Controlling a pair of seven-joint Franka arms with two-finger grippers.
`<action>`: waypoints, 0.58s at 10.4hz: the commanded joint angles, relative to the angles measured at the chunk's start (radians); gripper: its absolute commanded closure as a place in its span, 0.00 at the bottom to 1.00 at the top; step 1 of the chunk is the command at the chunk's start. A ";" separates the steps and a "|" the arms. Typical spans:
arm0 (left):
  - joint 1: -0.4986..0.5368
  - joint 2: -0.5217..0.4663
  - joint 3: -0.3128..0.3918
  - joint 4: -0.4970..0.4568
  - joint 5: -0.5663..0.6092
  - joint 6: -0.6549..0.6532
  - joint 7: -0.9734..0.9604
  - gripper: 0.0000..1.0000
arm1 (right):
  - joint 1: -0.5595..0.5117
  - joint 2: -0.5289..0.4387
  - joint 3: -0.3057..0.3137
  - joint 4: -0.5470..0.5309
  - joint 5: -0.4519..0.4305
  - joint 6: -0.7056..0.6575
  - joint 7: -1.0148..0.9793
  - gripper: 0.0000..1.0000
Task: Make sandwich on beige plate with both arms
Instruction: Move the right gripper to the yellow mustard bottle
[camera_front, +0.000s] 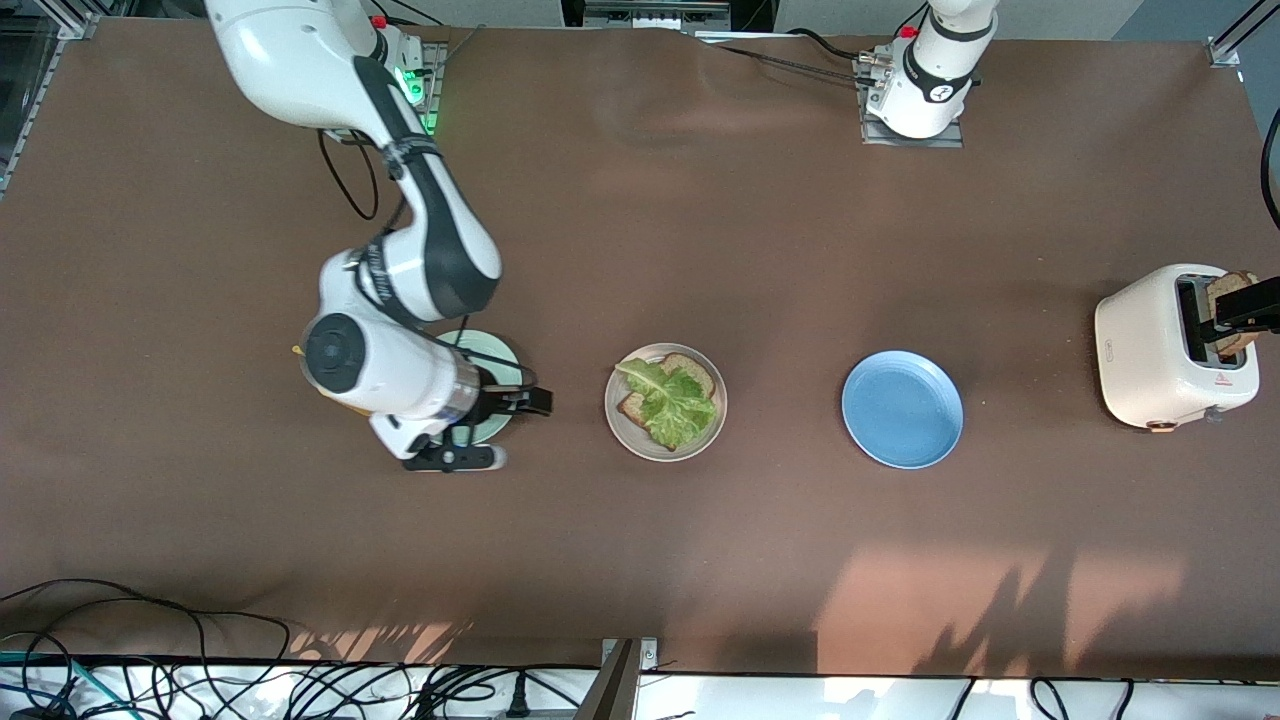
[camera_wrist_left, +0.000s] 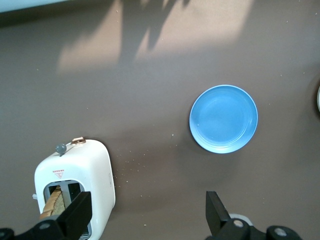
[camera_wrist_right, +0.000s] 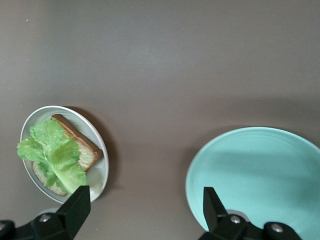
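Awaiting its top slice, brown toast with ruffled green lettuce (camera_front: 668, 400) lies on the round beige plate (camera_front: 622, 430) mid-table; left gripper (camera_wrist_left: 148, 212) gapes wide over the white toaster (camera_front: 1150, 350), presumably for bread; right gripper (camera_wrist_right: 143, 207) hangs wide over the mint plate (camera_wrist_right: 260, 170).

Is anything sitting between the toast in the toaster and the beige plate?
Yes: the blue plate lies on the table between the toaster holding the toast and the beige plate. Carried high enough, the toast likely passes over it.
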 joint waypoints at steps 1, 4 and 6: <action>0.008 -0.004 0.035 -0.073 -0.001 0.006 -0.020 0.00 | -0.075 -0.170 0.017 -0.173 -0.053 -0.045 -0.056 0.00; 0.024 0.022 0.057 -0.102 0.052 0.008 -0.020 0.00 | -0.188 -0.255 0.017 -0.176 -0.147 -0.200 -0.238 0.00; 0.050 0.032 0.071 -0.107 0.052 0.008 -0.006 0.00 | -0.286 -0.281 0.020 -0.175 -0.148 -0.281 -0.507 0.00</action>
